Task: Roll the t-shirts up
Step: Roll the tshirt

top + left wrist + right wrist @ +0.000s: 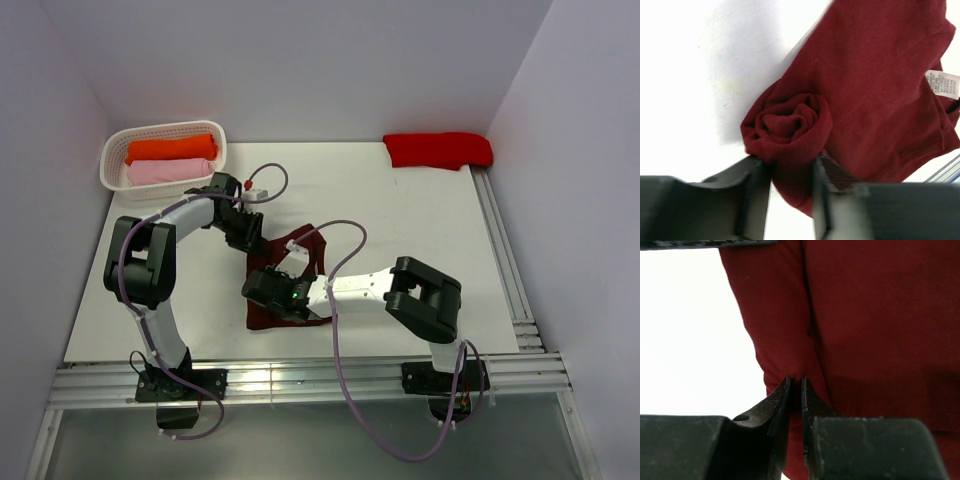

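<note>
A white desk (400, 220) boxed in by pale lilac walls fills the top view. At ten o'clock sits a white slotted plastic basket (160, 191) holding an orange rolled cloth tee (170, 149) and, at that tee's six o'clock, a pale pink rolled cloth tee (170, 172). At one o'clock a bright red bunched cloth tee (438, 150) lies by the back wall. Just off the desk's centre toward seven o'clock lies the dark maroon soft cloth t-shirt (262, 318). The left hand (248, 240) is at its eleven-o'clock end and the right hand (258, 290) is over its middle.

In the left wrist view, one end of the shirt is wound into a spiral roll (792, 122). The left hand grasps the cloth just at the roll's six o'clock, a finger on either side. A white printed label (942, 82) shows at three o'clock.

In the right wrist view, the right hand is clenched on a pinched fold at the shirt's edge, with bare desk at nine o'clock.
</note>
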Action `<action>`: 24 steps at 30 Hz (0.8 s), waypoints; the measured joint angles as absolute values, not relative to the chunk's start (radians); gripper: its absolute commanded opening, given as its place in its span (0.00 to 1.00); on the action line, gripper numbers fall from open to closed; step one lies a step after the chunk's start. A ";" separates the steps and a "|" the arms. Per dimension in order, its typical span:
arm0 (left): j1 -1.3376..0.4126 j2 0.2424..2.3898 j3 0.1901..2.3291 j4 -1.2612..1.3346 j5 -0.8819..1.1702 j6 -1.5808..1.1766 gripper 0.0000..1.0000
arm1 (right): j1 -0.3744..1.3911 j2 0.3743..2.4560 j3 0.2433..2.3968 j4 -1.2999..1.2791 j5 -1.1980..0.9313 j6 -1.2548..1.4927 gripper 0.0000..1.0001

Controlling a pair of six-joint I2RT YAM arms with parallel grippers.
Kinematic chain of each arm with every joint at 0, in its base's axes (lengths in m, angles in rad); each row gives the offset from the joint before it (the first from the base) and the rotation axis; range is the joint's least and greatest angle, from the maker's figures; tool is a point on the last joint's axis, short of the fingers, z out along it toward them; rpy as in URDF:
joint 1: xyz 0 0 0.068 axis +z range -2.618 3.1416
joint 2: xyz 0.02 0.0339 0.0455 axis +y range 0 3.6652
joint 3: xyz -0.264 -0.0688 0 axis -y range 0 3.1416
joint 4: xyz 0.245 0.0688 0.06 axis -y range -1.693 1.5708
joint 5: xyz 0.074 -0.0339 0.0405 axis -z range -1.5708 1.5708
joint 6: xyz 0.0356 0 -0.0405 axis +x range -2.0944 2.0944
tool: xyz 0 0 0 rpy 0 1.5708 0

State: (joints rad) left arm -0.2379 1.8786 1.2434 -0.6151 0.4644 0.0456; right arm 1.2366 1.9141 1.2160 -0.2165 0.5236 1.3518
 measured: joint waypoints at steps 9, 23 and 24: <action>-0.231 1.878 1.310 -0.619 0.509 0.076 0.77 | 1.230 1.906 1.166 -0.195 0.516 1.409 0.04; -0.144 1.814 1.280 -0.670 0.752 0.199 0.78 | 1.189 1.851 1.053 -0.102 0.450 1.451 0.03; -0.144 1.814 1.269 -0.677 0.767 0.211 0.78 | 1.185 1.850 1.051 -0.098 0.445 1.450 0.03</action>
